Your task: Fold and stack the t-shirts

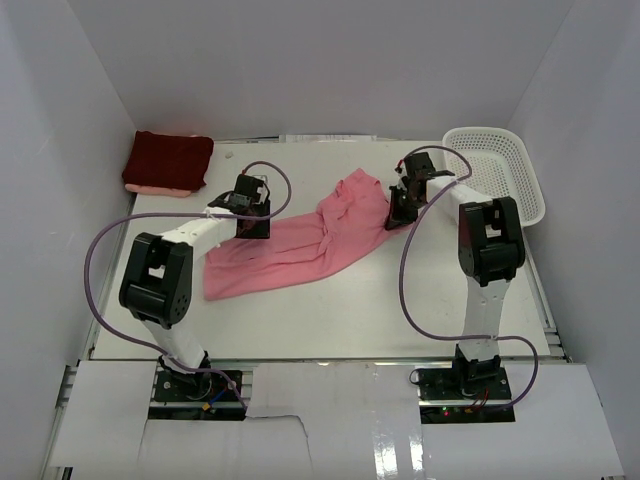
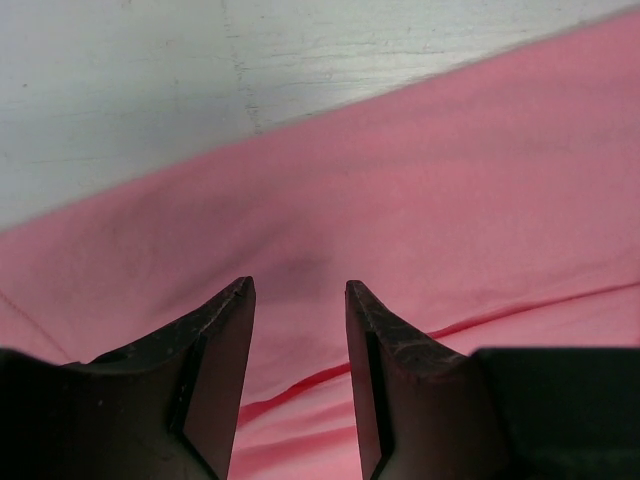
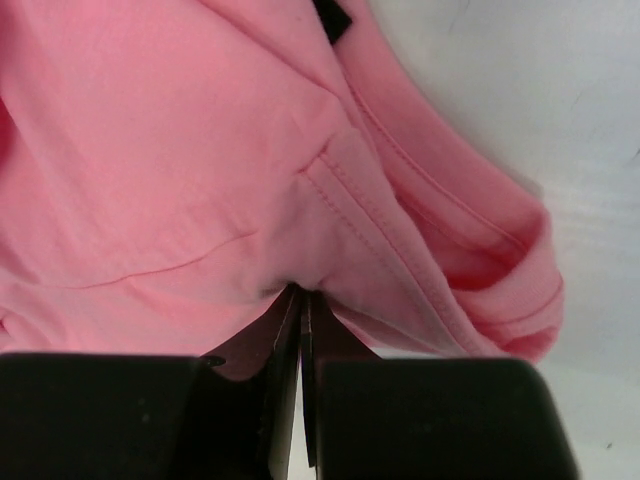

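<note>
A salmon pink t-shirt [image 1: 300, 250] lies crumpled and stretched diagonally across the middle of the table. My right gripper [image 1: 398, 215] is at its upper right end. In the right wrist view the gripper [image 3: 302, 295] is shut on a pinch of pink cloth [image 3: 150, 150] beside a stitched hem. My left gripper [image 1: 252, 226] stands over the shirt's upper left edge. Its jaws are open in the left wrist view [image 2: 300, 290], tips just above the pink fabric [image 2: 450, 180], nothing between them. A dark maroon t-shirt [image 1: 167, 160] lies as a folded rectangle at the back left corner.
A white mesh basket [image 1: 497, 170] stands at the back right, close to the right arm. A strip of pink cloth [image 1: 160, 188] shows under the maroon shirt. White walls enclose the table on three sides. Bare tabletop [image 2: 120, 90] lies just beyond the shirt's edge.
</note>
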